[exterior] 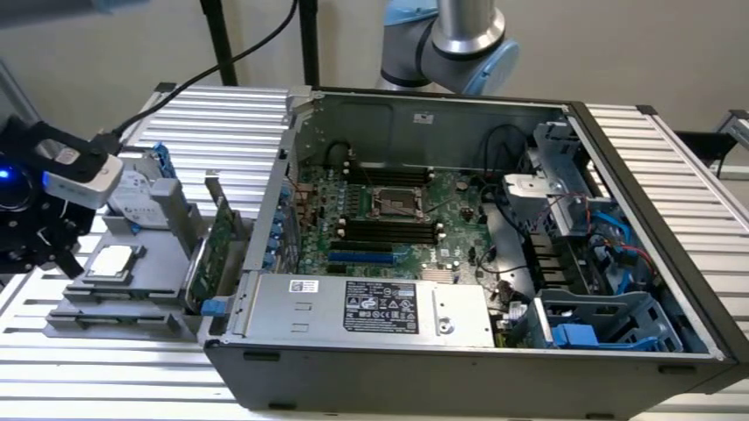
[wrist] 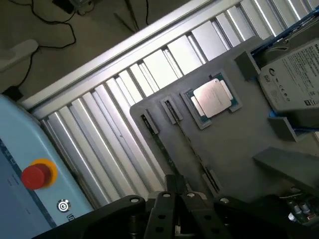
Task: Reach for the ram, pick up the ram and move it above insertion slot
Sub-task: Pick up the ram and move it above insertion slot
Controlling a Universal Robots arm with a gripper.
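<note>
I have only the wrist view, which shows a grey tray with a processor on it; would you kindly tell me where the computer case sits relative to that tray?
Observer: The open computer case stands right beside the grey tray, on the exterior view's right of it.
Operator: Thank you. Where is the gripper relative to both?
Observer: The gripper hangs by the tray's end farthest from the case, near the processor.
Operator: Are the memory slots in sight?
Observer: Yes, dark memory slots lie on the motherboard, next to its processor socket.
</note>
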